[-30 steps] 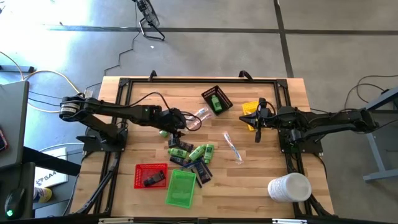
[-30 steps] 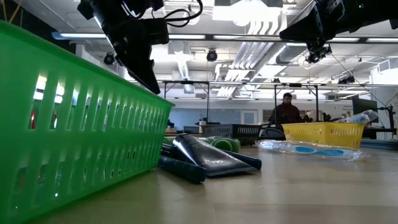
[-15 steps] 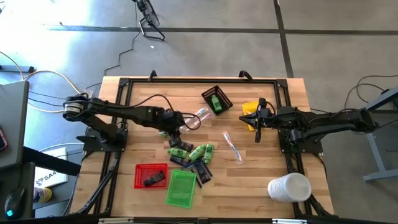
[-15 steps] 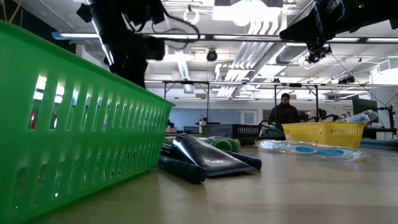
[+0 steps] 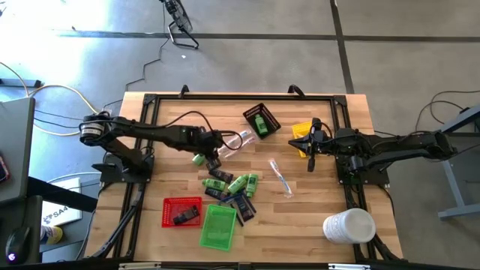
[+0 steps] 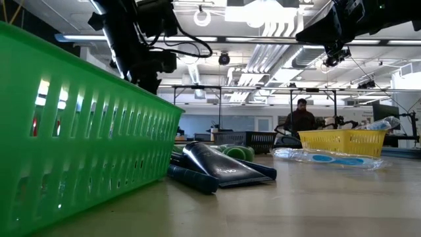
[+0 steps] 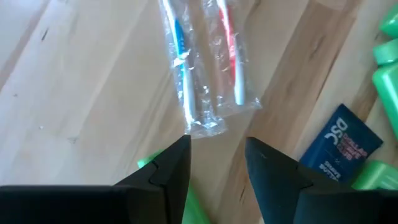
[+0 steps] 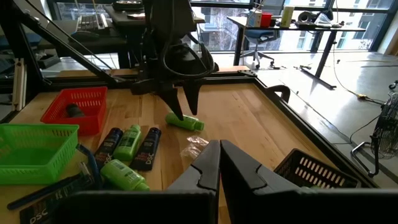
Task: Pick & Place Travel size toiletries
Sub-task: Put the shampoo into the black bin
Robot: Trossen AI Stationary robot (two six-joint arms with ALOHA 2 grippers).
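Note:
The travel size toiletries lie loose on the wooden table. A pile of green bottles and dark packets (image 5: 229, 187) sits near the middle. A single green bottle (image 5: 199, 158) lies to its far left, and a clear pack of toothbrushes (image 7: 205, 68) lies beside that. Another clear-wrapped stick (image 5: 281, 178) lies to the right. My left gripper (image 7: 217, 155) hangs open, pointing steeply down, just over the single green bottle (image 8: 185, 122) and short of the toothbrush pack. My right gripper (image 8: 219, 155) is shut and held level above the yellow tray (image 5: 302, 133).
A black tray (image 5: 261, 120) with a green bottle in it stands at the far middle. A red tray (image 5: 182, 211) and a green tray (image 5: 218, 226) sit at the near edge. A big white cylinder (image 5: 349, 225) lies at the near right. A person (image 6: 302, 118) is in the room behind.
My left gripper has sunk toward the table over the single green bottle and has rolled about its own axis. Its fingers are as far apart as before. The toiletries lie where they were.

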